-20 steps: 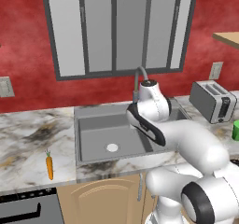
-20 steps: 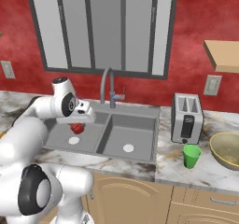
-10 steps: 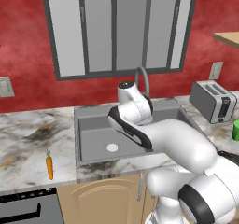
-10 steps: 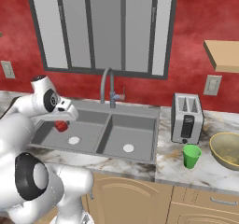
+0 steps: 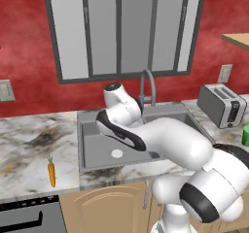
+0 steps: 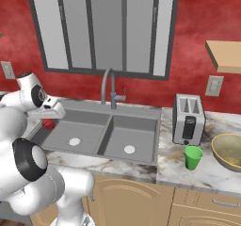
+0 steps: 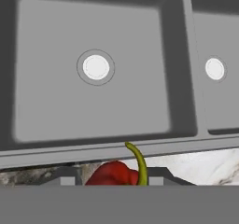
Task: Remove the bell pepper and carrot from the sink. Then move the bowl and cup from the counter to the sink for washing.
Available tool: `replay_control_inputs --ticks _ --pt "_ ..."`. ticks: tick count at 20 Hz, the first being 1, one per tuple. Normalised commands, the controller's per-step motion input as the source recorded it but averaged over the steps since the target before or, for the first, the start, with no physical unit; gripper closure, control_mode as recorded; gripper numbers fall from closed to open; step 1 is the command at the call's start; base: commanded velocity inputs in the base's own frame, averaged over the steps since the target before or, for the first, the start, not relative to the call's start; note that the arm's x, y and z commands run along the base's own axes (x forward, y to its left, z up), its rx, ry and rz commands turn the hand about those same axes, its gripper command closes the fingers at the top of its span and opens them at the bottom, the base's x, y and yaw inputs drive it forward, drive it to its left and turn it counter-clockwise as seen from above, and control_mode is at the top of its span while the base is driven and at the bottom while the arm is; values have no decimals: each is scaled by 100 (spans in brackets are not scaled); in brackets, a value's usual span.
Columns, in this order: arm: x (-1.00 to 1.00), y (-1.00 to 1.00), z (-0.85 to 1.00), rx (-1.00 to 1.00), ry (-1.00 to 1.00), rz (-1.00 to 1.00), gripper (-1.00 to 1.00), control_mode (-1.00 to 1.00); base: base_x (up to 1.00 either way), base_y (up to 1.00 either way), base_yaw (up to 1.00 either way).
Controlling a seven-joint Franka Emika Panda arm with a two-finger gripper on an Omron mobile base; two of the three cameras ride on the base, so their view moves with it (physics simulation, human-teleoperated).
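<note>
tool [image 6: 51, 119]: clenched on the bell pepper [image 7: 115, 173], which sits right between its tips; a curved olive stem rises from the red flesh toward the sink [image 7: 93, 139].
bell pepper, other angle: a red spot at the tool in the right base view, over the sink's left rim.
key relation: in the hand view the marble table [image 7: 210, 164] lies just under and beside the tool, with the sink rim just past it; judged, setting down calls only for lowering onto the table.
carrot [image 5: 51, 172]: already out of the sink, lying on the table well off from the tool, long axis running front to back, green top pointing away from the table's front edge.
cup [image 6: 192, 157]: far from the tool, across both basins, upright on the table.
bowl [image 6: 229, 150]: beyond the cup, farther still.
materials: pepper glossy and rounded; sink matte grey metal with white round drains; table veined marble; cup smooth green; bowl olive with a pale rim.
</note>
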Motion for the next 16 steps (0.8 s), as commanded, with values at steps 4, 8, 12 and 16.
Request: replay_control_inputs --ticks 4,8,12,16 --pt "0 51 5 0 0 0 100 -100 0 0 0" --pt "0 49 1 1 0 0 100 -100 0 0 0" --pt "0 45 1 5 4 0 100 -100 0 0 0" --pt "1 47 0 8 7 0 100 -100 0 0 0"
